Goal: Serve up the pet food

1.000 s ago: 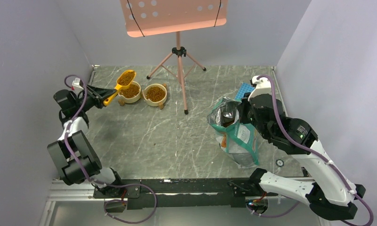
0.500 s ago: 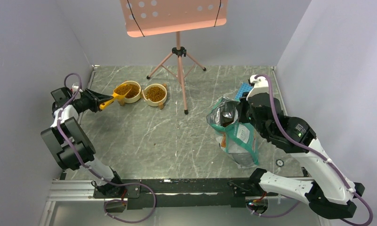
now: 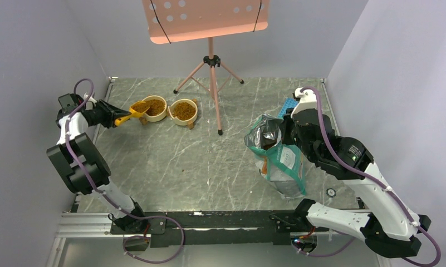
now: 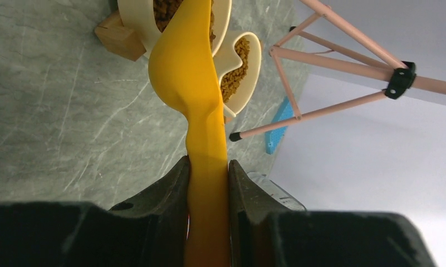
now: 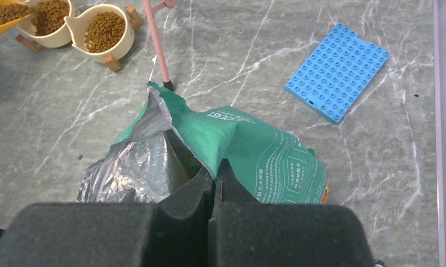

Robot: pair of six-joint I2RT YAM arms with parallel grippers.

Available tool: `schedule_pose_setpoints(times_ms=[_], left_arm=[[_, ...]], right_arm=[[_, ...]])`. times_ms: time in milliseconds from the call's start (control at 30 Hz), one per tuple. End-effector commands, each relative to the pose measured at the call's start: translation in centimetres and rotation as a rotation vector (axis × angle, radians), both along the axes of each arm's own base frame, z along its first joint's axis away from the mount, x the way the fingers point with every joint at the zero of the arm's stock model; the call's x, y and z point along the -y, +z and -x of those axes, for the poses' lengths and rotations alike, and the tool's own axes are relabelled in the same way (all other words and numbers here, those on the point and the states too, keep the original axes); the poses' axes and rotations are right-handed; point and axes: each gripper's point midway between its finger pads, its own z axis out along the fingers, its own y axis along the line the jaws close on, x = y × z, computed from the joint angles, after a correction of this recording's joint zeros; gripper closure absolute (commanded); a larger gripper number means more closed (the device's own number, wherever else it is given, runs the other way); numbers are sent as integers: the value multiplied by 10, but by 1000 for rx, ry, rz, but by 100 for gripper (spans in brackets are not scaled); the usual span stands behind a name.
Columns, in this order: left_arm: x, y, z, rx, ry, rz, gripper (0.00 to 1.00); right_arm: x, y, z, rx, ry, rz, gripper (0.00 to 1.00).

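Showing the serving stage, judged to be close to its end. The yellow scoop (image 4: 184, 72) is clamped by its handle between the fingers of the left gripper (image 4: 208, 167) and is held at the far left of the table (image 3: 209, 161). The head of the scoop lies at the left rim of the left bowl (image 3: 156, 118); whether the two are touching cannot be told. A load of pet food (image 5: 3, 14) is carried in the scoop and has not yet been tipped out. Pet food is also seen heaped in the left bowl and in the right bowl (image 3: 182, 120), which stands just beside it.

On the right side, the teal bag (image 5: 265, 156) is kept upright and open, its top edge pinched between the closed fingers of the right gripper (image 5: 215, 169). The contents of the bag are not clearly shown. A music stand (image 3: 211, 61) and a blue studded plate (image 5: 337, 72) are not involved.

Both bowls being filled, most of the task is judged done. The scoop's load is left to be emptied into the left bowl, after which scoop and bag may be released.
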Motion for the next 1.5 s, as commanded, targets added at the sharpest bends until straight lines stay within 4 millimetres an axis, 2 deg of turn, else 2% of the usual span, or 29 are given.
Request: schedule_pose_setpoints(times_ms=[0, 267, 600, 800, 1033, 1167, 1300, 1433, 1467], left_arm=[[7, -4, -2, -72, -35, -81, 100], [9, 6, -15, -171, -27, -221, 100], [13, 19, -17, -275, -35, -429, 100], [31, 36, -24, -272, -62, -580, 100], [39, 59, -23, -288, -57, -780, 100], [42, 71, -14, -284, -49, -891, 100], [56, 82, 0, -243, -75, -885, 100], [101, 84, 27, -114, -179, -696, 100], [114, 79, 41, -93, -215, -635, 100]], right_arm=[[0, 36, -7, 101, -20, -73, 100], [4, 34, -5, 99, -33, -76, 100], [8, 34, -3, 102, -42, -76, 100], [6, 32, -4, 100, -37, -82, 100], [1, 33, -4, 96, -17, -80, 100], [0, 36, -5, 100, -12, -78, 100], [-3, 36, -5, 94, 2, -82, 100], [-10, 33, -6, 84, 22, -88, 100], [-11, 33, -7, 83, 22, -89, 100]])
